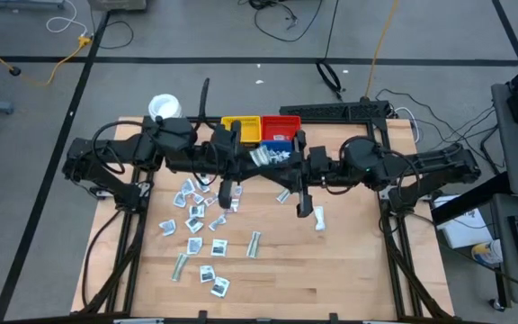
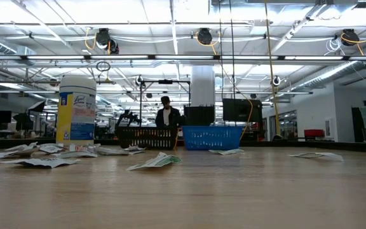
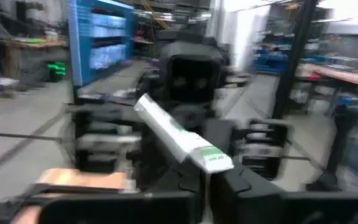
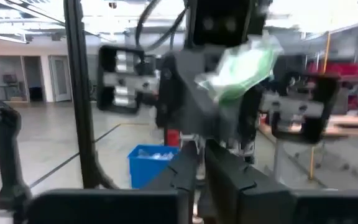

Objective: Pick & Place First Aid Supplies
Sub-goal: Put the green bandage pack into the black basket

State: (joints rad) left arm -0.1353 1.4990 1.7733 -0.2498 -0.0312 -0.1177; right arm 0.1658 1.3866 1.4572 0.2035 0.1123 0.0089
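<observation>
A long white strip packet with green marks (image 3: 179,134) is held up high over the table's far middle, with my left gripper (image 3: 207,180) shut on it. My right gripper (image 4: 199,160) faces it closely from the table's right side, and the same packet (image 4: 241,70) shows just ahead of it in the right wrist view. The two arms meet above the bins in the high view, the left gripper (image 1: 254,160) and the right gripper (image 1: 297,162) tip to tip. Many first aid supplies (image 1: 200,229) lie flat on the wooden table (image 1: 349,270). My left gripper pinches the strip packet by its near end (image 3: 215,163) between its two fingers. The fingers come level from the table's left side. The strip sticks out ahead of them, slanting up toward the right gripper, lifted clear of the table.
A yellow bin (image 1: 241,129), a red bin (image 1: 281,124) and a blue bin (image 1: 277,144) holding packets stand at the far middle; the low view shows a black bin (image 2: 147,137) beside the blue bin (image 2: 212,137). A white-lidded jar (image 1: 163,106) stands at the far left. The table's near right is bare wood.
</observation>
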